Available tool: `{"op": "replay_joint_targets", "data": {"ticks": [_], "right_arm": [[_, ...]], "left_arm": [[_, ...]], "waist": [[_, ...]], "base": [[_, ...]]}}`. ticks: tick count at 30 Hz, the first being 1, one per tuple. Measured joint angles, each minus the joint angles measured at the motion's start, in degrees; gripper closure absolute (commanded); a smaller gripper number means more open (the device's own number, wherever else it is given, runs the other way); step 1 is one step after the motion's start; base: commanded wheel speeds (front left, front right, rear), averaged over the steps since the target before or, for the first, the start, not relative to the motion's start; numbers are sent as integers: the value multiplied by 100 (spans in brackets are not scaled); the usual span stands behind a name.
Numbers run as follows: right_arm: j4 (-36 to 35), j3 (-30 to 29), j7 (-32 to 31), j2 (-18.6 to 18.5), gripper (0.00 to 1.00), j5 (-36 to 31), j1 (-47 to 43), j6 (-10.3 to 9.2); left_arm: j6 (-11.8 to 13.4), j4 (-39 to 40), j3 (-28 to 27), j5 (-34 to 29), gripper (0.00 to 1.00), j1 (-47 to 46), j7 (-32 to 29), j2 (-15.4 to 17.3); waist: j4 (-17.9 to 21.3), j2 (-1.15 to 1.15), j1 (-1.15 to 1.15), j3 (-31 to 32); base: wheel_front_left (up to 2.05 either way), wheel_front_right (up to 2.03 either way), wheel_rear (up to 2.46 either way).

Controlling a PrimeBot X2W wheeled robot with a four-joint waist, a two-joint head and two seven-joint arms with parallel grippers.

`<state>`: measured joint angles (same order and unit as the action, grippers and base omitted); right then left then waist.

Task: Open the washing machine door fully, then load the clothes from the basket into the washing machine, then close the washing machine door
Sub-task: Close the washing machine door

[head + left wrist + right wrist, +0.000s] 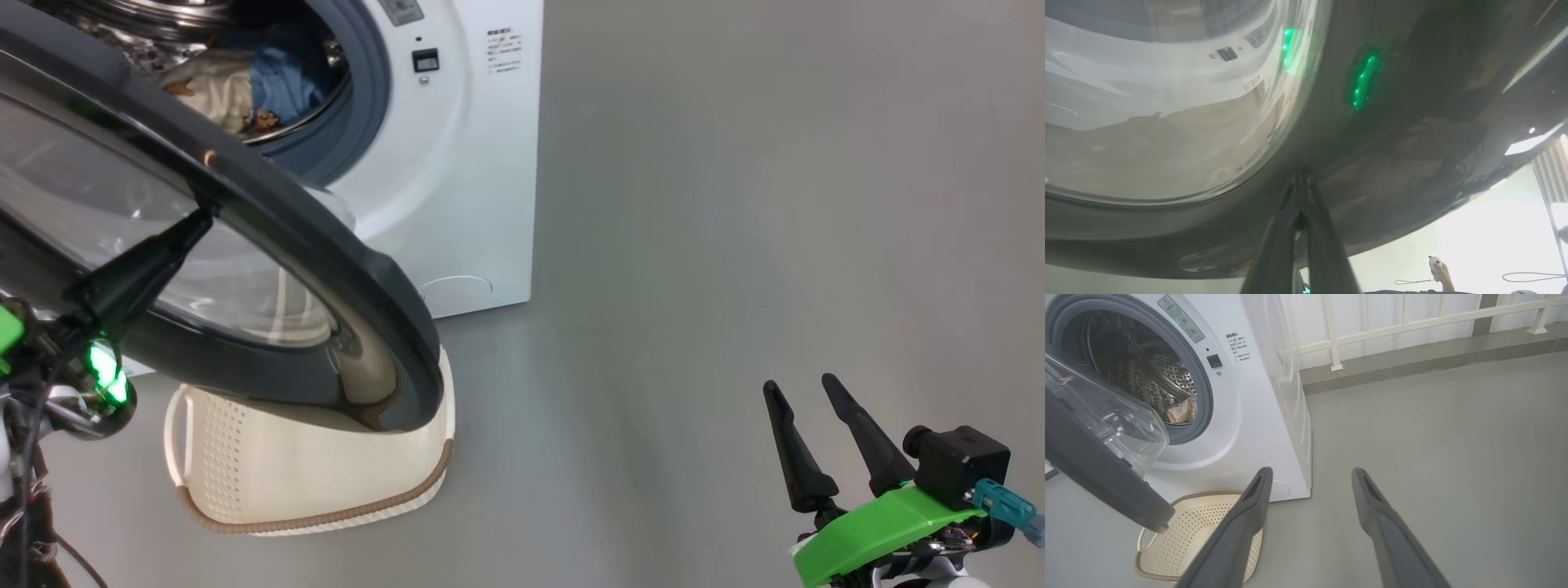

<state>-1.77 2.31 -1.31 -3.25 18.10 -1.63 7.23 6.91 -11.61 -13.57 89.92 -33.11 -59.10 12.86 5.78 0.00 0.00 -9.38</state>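
Touching the rim of the half-open door (326, 245) with the left pincer (200, 219), tips pressed together; far nearer than the spread right pincer (802, 384) at 4 o'clock. Likely to be swung shut toward 12 o'clock, onto the washing machine (457, 163) holding the clothes (269, 82).

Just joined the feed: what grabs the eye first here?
The black-rimmed washing machine door looms across the head view's left, with the shut left gripper tip-on against its rim. Behind it, the clothes lie inside the washing machine, and the basket beneath the door looks empty.
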Motion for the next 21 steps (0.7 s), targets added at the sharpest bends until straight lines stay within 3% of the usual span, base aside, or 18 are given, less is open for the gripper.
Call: {"op": "replay_joint_targets", "data": {"ticks": [14,21], "right_arm": [[-1,-125,42,34,0,-1,1,0],[-1,-236,41,38,0,-9,2,0]], "left_arm": [[-158,-10,-49,-35,100,-23,104,-85],[-505,37,-66,-535,100,275,645,-82]], "waist": [[-109,0,0,-30],[-291,0,0,43]], "base": [[0,0,0],[0,0,0]]}}
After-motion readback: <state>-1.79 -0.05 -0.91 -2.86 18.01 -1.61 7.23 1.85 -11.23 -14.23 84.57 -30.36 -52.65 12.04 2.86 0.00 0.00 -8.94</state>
